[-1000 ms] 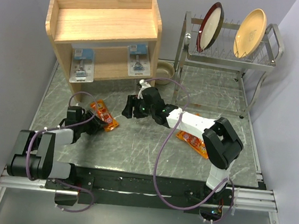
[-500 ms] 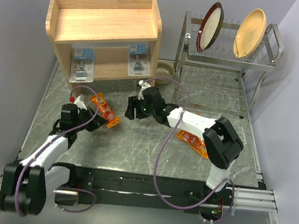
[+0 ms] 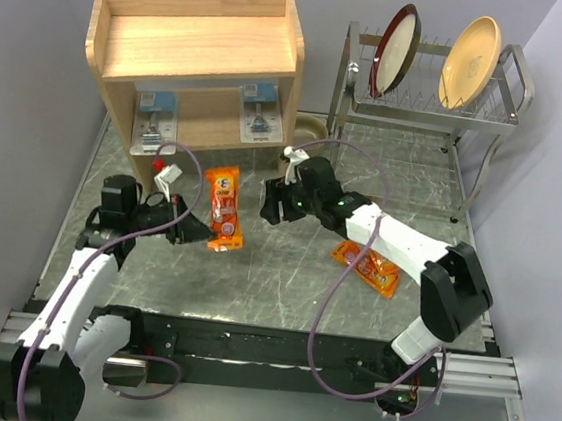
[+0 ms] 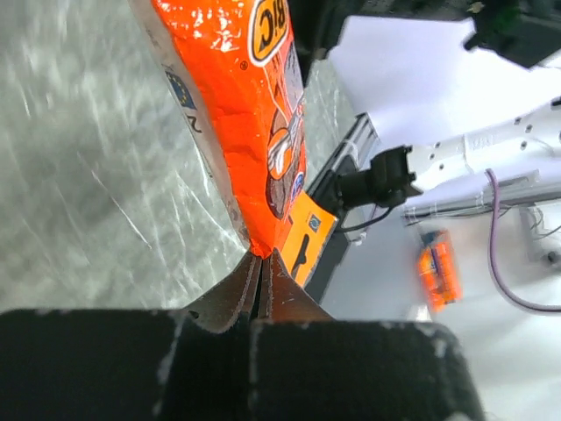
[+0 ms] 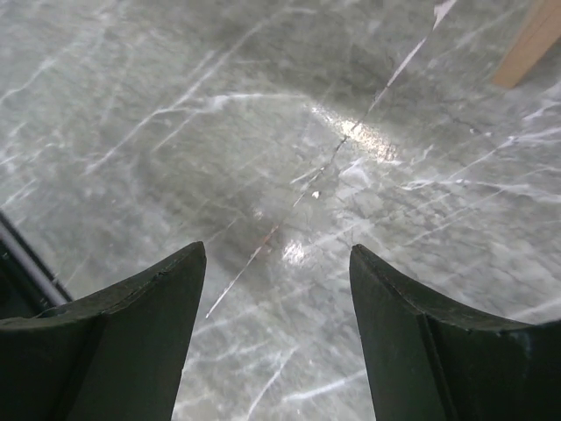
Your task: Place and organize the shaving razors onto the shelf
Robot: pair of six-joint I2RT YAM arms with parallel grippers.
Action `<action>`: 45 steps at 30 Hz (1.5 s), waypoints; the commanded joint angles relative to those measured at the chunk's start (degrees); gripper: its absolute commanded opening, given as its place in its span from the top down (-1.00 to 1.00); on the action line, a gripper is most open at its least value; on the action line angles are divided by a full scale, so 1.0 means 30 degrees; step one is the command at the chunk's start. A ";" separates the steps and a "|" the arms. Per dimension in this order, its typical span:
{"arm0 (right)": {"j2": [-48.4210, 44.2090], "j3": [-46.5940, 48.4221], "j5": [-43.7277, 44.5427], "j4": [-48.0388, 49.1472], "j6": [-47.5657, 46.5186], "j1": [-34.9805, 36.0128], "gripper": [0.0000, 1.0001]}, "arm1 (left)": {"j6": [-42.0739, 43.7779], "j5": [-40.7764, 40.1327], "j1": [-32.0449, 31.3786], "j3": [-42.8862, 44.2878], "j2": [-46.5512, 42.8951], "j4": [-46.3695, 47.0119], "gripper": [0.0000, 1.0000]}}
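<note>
Grey marble table (image 3: 274,280): left fingers (image 4: 230,300) clamped on orange pack (image 4: 254,132) edge; right fingers (image 5: 131,311) spread, empty.

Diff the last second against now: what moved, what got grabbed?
Left gripper shut on the orange pack by its edge and carried it right, turning it; the left arm rose. Right gripper shifted right, open and empty. Unchanged: two blister packs on the shelf, the other orange packs on the table, the plates.
</note>
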 commanded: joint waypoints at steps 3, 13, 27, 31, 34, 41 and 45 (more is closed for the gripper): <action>-0.1884 -0.0516 -0.1488 -0.1082 -0.1385 -0.0394 -0.48 | 0.4957 0.0340 -0.0007 0.6201 -0.0922 -0.4030 0.98; -0.1827 0.2054 -0.4062 -0.3395 -0.4196 -0.0629 -0.48 | 0.7338 0.1422 0.2507 1.7712 0.4907 -0.8280 0.98; -0.2470 0.2794 -0.3864 -0.2402 -0.3964 -0.0951 -0.52 | 0.2076 0.3852 0.7873 2.7563 1.2054 -0.5151 0.98; -0.2908 0.2094 -0.4155 -0.2227 -0.4169 -0.0951 -0.53 | -0.1181 0.5375 0.9014 2.9930 1.3932 -0.2487 0.99; -0.3668 0.1071 -0.4273 -0.1672 -0.3672 -0.0980 -0.53 | -0.1950 0.6168 0.9776 3.2157 1.5398 -0.2481 0.99; -0.4492 0.0010 -0.4273 -0.1464 -0.3583 -0.0951 -0.54 | -0.4287 0.7926 1.0684 3.1697 1.6014 0.0006 0.99; -0.4609 -0.0253 -0.4243 -0.1259 -0.3525 -0.0980 -0.54 | -0.4732 0.8132 1.1593 3.2311 1.6686 0.0565 0.99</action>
